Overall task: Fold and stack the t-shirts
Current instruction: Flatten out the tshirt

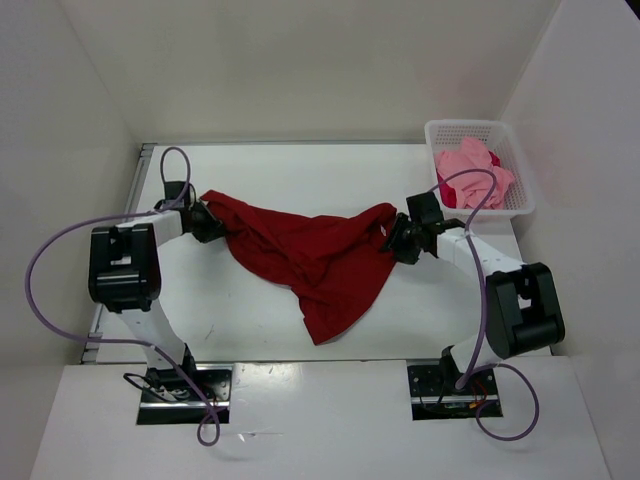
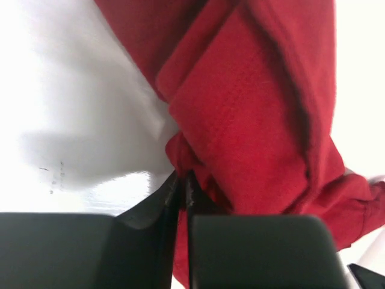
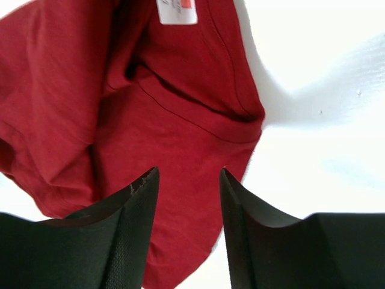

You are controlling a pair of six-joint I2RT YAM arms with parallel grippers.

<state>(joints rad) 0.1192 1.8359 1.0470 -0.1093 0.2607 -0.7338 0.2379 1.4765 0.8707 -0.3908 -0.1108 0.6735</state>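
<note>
A dark red t-shirt (image 1: 310, 260) lies crumpled across the middle of the white table, stretched between both arms. My left gripper (image 1: 212, 222) is at its left end; in the left wrist view its jaws (image 2: 181, 177) are pressed nearly together with a fold of the red shirt (image 2: 252, 120) pinched between them. My right gripper (image 1: 392, 238) is at the shirt's right end. In the right wrist view it (image 3: 187, 174) stands open above the red cloth (image 3: 78, 90) near the collar and its white label (image 3: 176, 11). A light pink t-shirt (image 1: 470, 170) lies in the basket, with a bit of crimson cloth (image 1: 447, 192) under it.
The white mesh basket (image 1: 520, 170) stands at the back right corner of the table (image 1: 300, 170). White walls close in the left, back and right sides. Purple cables loop off both arms.
</note>
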